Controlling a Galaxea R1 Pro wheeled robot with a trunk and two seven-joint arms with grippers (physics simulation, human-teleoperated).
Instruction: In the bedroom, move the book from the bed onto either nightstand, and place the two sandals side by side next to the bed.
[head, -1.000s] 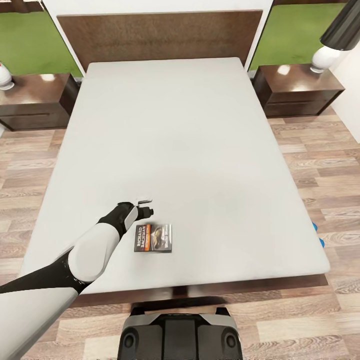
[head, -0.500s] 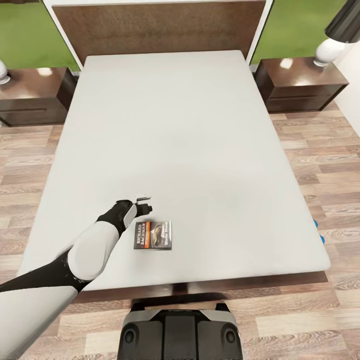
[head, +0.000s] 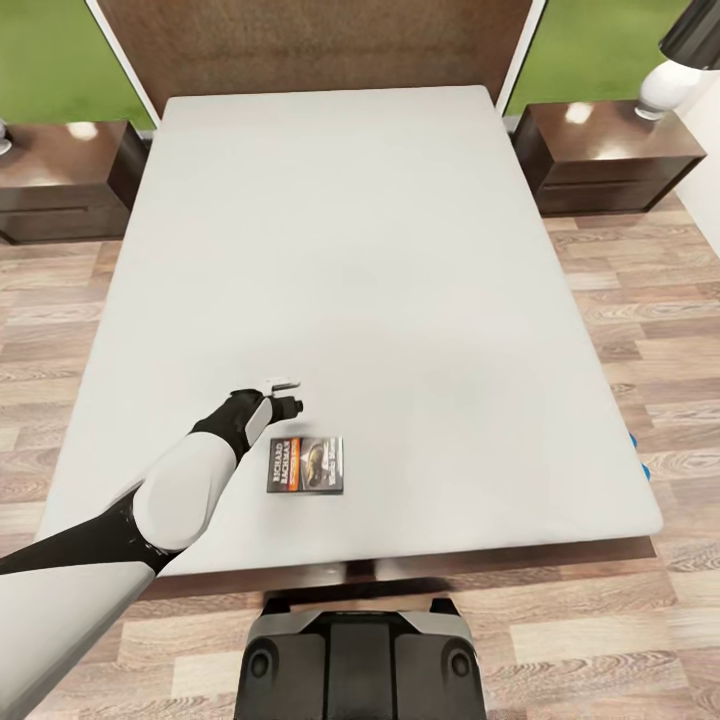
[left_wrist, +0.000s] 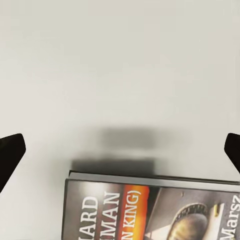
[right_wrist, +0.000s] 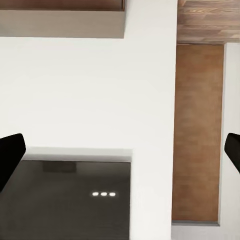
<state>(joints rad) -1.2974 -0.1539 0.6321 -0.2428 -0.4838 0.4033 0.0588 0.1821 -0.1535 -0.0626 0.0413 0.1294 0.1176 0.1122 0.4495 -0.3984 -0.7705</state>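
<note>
Head view: book (head: 306, 465) lying flat, cover up, on the pale mattress of the bed (head: 400, 300), near the foot edge and left of centre. Long axis across the bed, parallel to the foot edge; spine end with the orange band and white lettering toward the robot's left, photo end toward its right. Title lines running from foot to head of the bed.

Left gripper (head: 287, 394) held over the mattress just beyond the book's left top corner, apart from the cover, nothing between the fingers. Left wrist view: two dark fingertips (left_wrist: 11, 154) at opposite edges of the frame, spread wide, bare mattress between them; book (left_wrist: 155, 207) below the gap, its near long edge squared across the line between the tips, a soft shadow on the sheet just past it.

Right wrist view: right gripper (right_wrist: 120, 150) likewise spread wide and holding nothing, fingertips (right_wrist: 10, 152) at the frame edges; white wall and brown wood panel (right_wrist: 197, 132) beyond.

Two dark nightstands (head: 60, 175) (head: 605, 150) flanking the headboard. Blue sandal (head: 637, 455) part visible on the plank floor (head: 650, 300) beside the bed's right edge, mostly hidden by the mattress.
</note>
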